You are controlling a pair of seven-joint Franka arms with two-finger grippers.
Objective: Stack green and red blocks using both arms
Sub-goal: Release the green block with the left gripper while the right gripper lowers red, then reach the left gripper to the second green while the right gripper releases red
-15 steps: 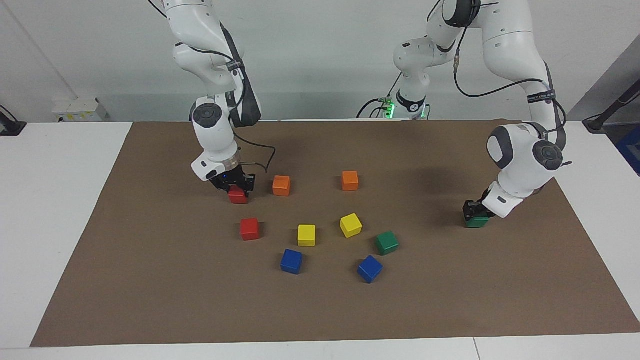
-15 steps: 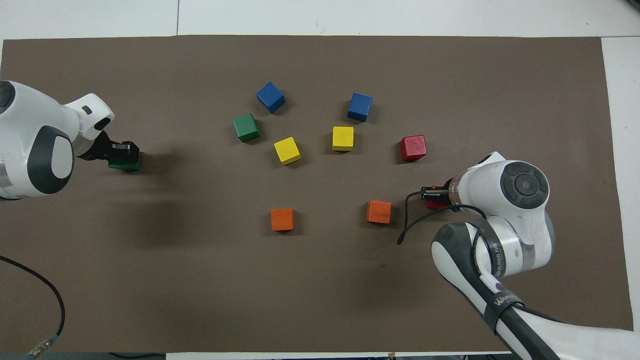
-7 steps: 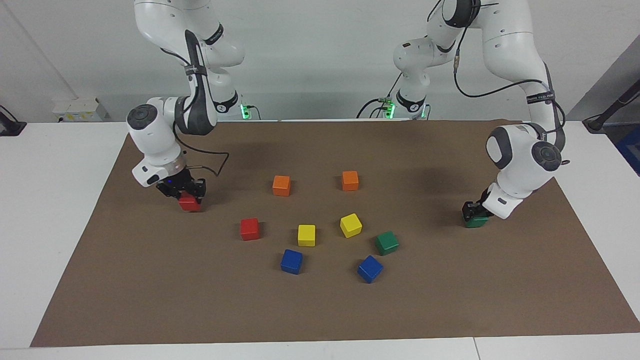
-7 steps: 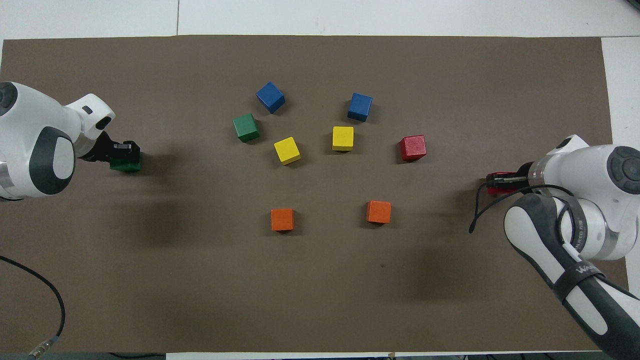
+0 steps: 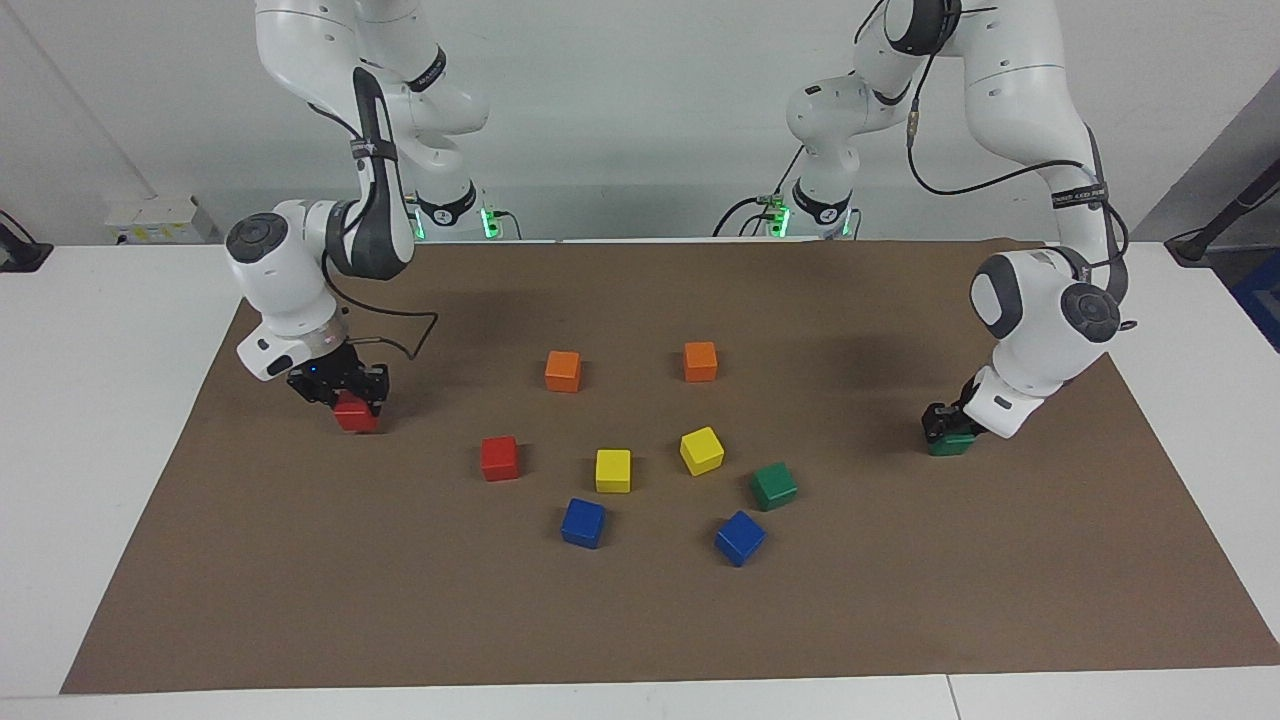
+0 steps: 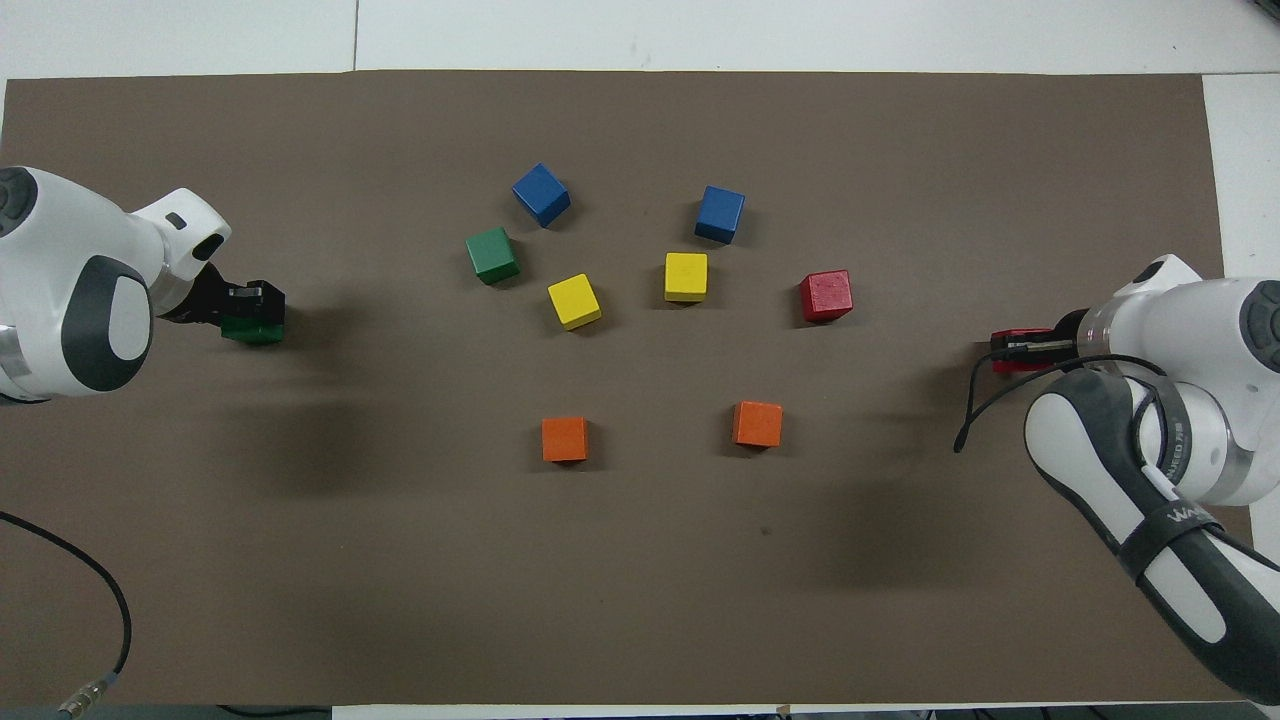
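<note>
Carried farther toward the right arm's end of the brown mat [image 5: 640,620] since a second ago: small bright red cube [image 5: 355,413], pinched in right gripper [image 5: 345,395] low over the mat. Left gripper [image 5: 945,428] down at small dark green cube [image 5: 950,443] on the mat at the left arm's end; grip there impossible to tell. Second red cube [image 5: 499,458] and second green cube [image 5: 774,486] resting mid-mat among yellow, blue, orange cubes

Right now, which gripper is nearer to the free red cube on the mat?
Right. The right gripper, holding another red cube, is several cube widths from the free red cube. The left gripper is at the mat's other end, on a green cube.
</note>
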